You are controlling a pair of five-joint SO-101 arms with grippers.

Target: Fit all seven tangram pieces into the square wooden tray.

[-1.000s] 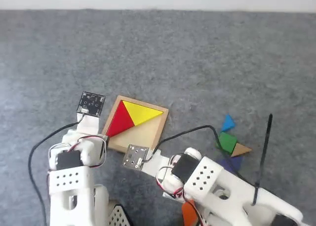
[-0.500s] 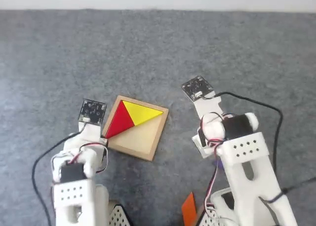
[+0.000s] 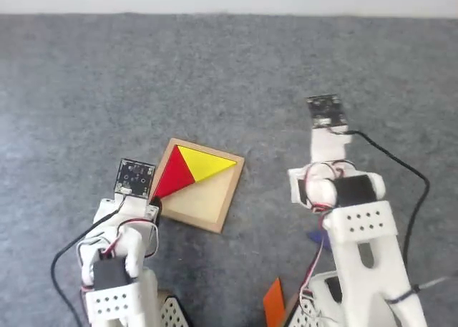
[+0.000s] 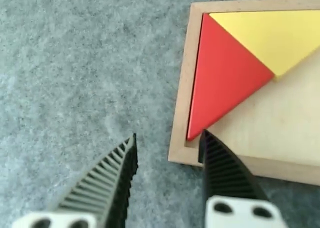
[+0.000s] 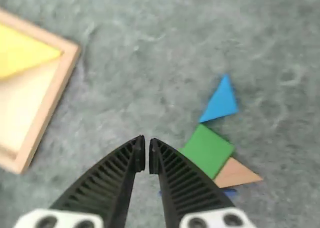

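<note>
Tangram tray half filled

Smooth red and yellow triangles fill half of the square wooden tray on the fuzzy grey worktop. Left hand gapes, ribbed fingers straddling the tray's rim. Right hand is closed, empty, near a blue triangle, green square and tan triangle clustered apart from the tray.

Overhead, close wrist views; common tray

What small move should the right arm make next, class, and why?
Probably open the right claw and lower it onto the green square. The claw is shut and empty above the carpet, the square lies loose just beside its tips, and half the tray is bare.
</note>
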